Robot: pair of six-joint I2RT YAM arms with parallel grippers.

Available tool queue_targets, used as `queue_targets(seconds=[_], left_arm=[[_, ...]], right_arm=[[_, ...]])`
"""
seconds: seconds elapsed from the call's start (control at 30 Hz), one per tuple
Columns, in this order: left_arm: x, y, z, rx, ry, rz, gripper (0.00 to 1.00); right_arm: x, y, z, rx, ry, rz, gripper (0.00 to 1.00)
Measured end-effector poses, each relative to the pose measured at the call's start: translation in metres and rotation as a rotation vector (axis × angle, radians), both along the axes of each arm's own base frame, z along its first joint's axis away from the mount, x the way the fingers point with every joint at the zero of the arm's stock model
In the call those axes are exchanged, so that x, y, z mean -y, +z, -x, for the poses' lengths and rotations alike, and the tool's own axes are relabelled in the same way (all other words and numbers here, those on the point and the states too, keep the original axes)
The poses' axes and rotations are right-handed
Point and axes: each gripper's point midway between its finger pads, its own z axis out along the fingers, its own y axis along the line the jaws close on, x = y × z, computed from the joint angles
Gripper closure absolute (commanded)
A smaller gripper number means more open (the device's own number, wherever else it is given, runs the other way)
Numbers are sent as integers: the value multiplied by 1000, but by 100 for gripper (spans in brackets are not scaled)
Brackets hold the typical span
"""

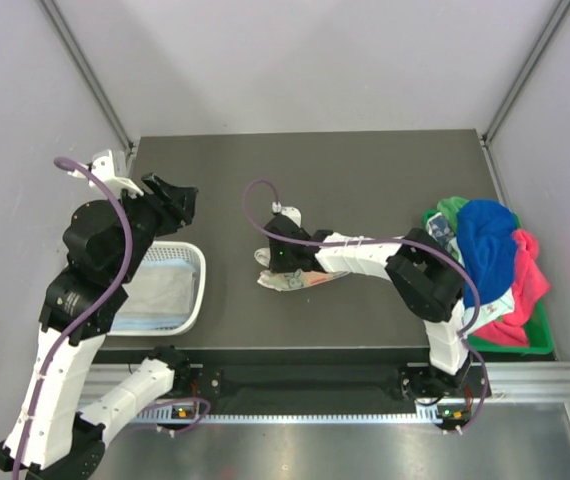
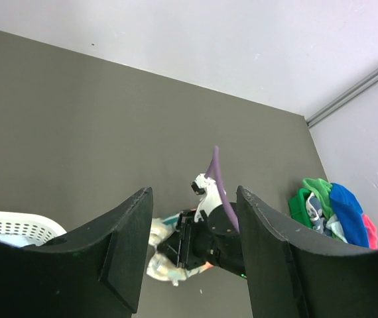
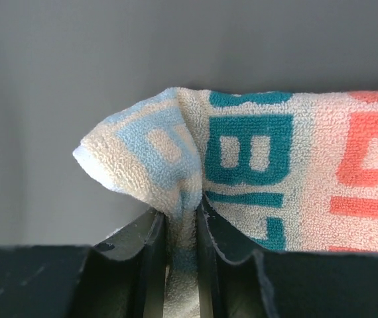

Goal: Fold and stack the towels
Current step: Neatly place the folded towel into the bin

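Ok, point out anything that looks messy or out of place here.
The unfolded towels are heaped loosely in the green tray at the right edge, some spilling over its rim. The printed towel lies crumpled mid-table, a bunched fold pinched in the right claw. Nothing looks damaged.

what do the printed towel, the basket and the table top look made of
The printed towel: looped terry cloth, probably cotton; tiny pile loops show, matte, teal, pale blue and orange lettering. The basket: likely white moulded plastic; regular mesh of holes in its wall. The table top: dark grey, smooth, matte; mat or coated board, cannot tell.
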Motion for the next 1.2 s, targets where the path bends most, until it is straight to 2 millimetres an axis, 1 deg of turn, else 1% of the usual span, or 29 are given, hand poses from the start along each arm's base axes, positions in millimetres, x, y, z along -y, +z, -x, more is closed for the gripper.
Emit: queue_targets(seconds=[0.1, 0.3, 0.37, 0.5, 0.6, 0.67, 0.7, 0.73, 0.77, 0.87, 0.97, 1.03, 1.1, 1.2], left_arm=[[0, 0, 1, -3, 0, -1, 42], [-1, 3, 3, 3, -1, 2, 43], [-1, 1, 4, -5, -2, -1, 43], [-4, -5, 12, -26, -4, -10, 43], [-8, -7, 22, -37, -9, -11, 43], [-11, -6, 32, -36, -11, -5, 43], [-13, -5, 37, -35, -14, -1, 43], [-15, -2, 44, -29, -16, 8, 43], [-16, 2, 49, -20, -19, 17, 44], [-23, 21, 70, 35, -28, 56, 44], [-26, 34, 83, 69, -35, 86, 44], [-26, 35, 86, 70, -41, 90, 44], [-25, 32, 86, 60, -46, 87, 44], [-25, 30, 87, 52, -49, 84, 44]], right_arm=[[-22, 12, 16, -75, 30, -137, 100], [-78, 57, 32, -138, 53, -421, 100], [-96, 75, 38, -147, 56, -497, 100], [-140, 124, 56, -157, 87, -663, 100], [-174, 158, 69, -160, 123, -771, 100], [-195, 177, 76, -162, 145, -824, 100], [-204, 182, 78, -164, 151, -844, 100], [-215, 187, 84, -171, 163, -860, 100], [-225, 190, 87, -175, 172, -877, 100], [-248, 190, 92, -194, 183, -906, 100], [-265, 181, 95, -218, 179, -918, 100], [-274, 172, 96, -232, 172, -919, 100], [-284, 166, 96, -242, 166, -925, 100], [-296, 163, 97, -243, 154, -945, 100]])
